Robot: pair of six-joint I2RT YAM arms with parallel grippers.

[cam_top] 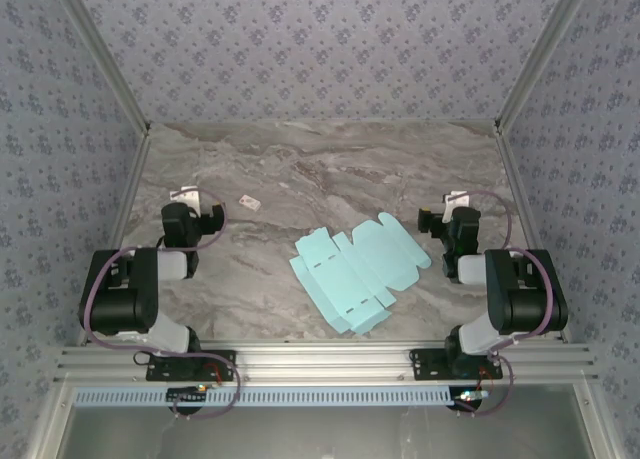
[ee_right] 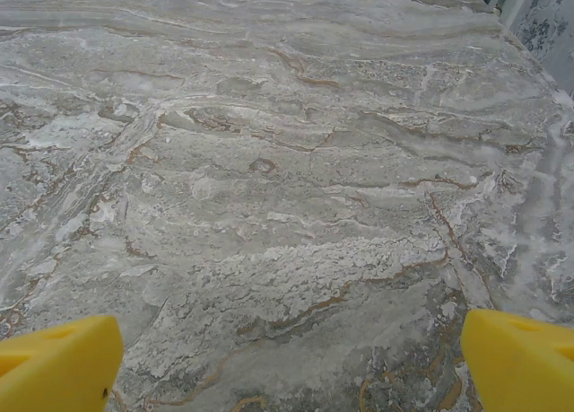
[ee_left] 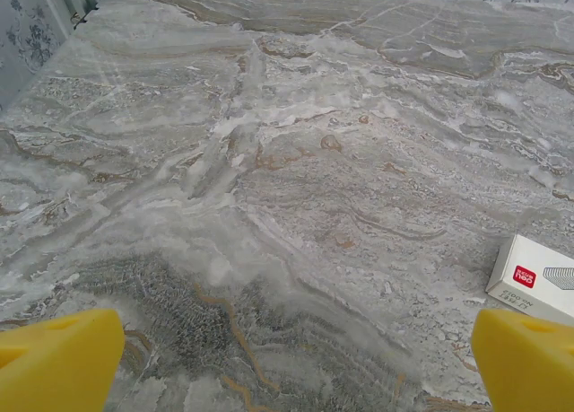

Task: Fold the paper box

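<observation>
The paper box (cam_top: 358,270) lies as a flat light blue die-cut sheet with flaps and slits near the middle of the marble table, between the two arms. My left gripper (cam_top: 190,201) rests at the left, well apart from the sheet. In the left wrist view its yellow fingertips (ee_left: 56,358) stand wide apart over bare marble, and the gripper (ee_left: 296,363) is open with nothing between them. My right gripper (cam_top: 447,211) sits just right of the sheet's far corner. Its yellow fingertips (ee_right: 520,358) are also spread wide, and this gripper (ee_right: 291,363) is open over bare table.
A tiny white tag (cam_top: 250,202) lies on the table right of the left gripper, seen as a small white card with a red mark (ee_left: 536,277) in the left wrist view. Patterned walls and metal rails (cam_top: 130,189) enclose the table on three sides.
</observation>
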